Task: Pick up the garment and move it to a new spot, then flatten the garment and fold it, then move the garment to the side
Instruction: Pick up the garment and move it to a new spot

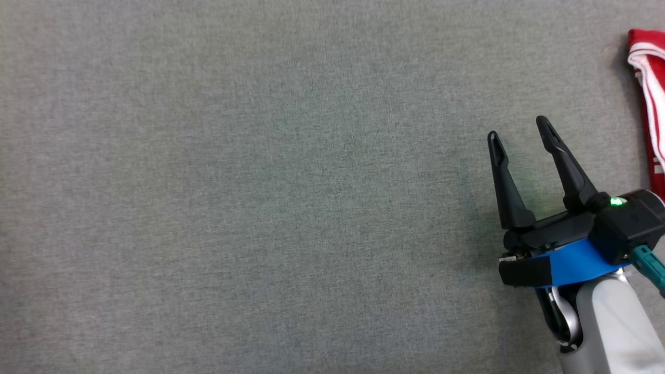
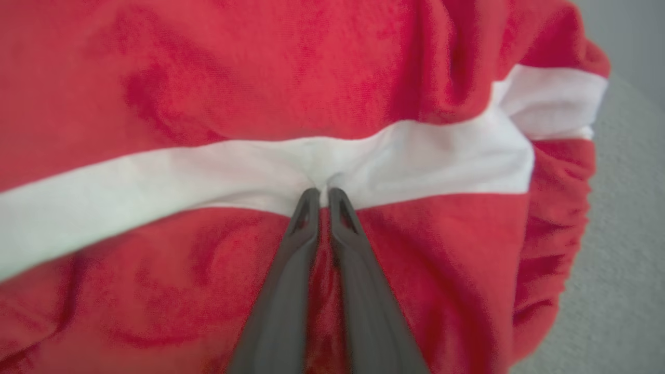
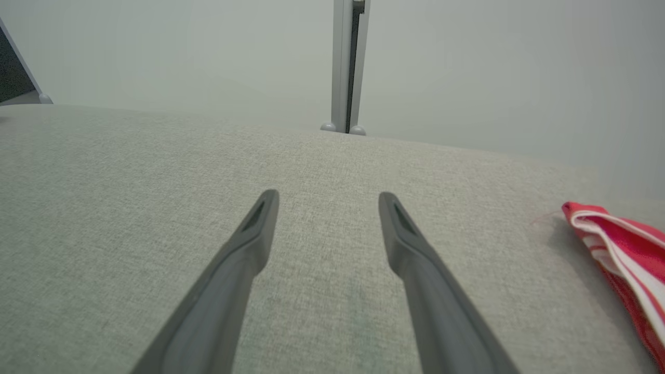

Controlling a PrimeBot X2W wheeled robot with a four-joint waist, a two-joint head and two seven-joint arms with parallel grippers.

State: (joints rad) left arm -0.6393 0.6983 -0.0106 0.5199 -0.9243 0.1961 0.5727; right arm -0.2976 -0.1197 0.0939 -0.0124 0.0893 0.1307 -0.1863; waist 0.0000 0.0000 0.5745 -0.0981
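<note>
Two grippers, two states. Left gripper (image 2: 323,192) was closing on garment (image 2: 415,78) at white stripe (image 2: 156,182), red cloth bunched around tips. Right gripper (image 1: 518,128) sat at 4 o'clock in head view, fingers (image 1: 506,182) spread wide, empty, above grey table (image 1: 260,208). Garment edge lay at 2 o'clock, near right gripper but apart. Judged step — carrying garment to new spot. Advice: lift high enough that hem clears table, move slowly — single pinch could slip.

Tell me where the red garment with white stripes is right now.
The red, white-striped fabric garment is at the head view's far right edge, beyond the open right end effector; the left end effector is closing on a white band.
</note>
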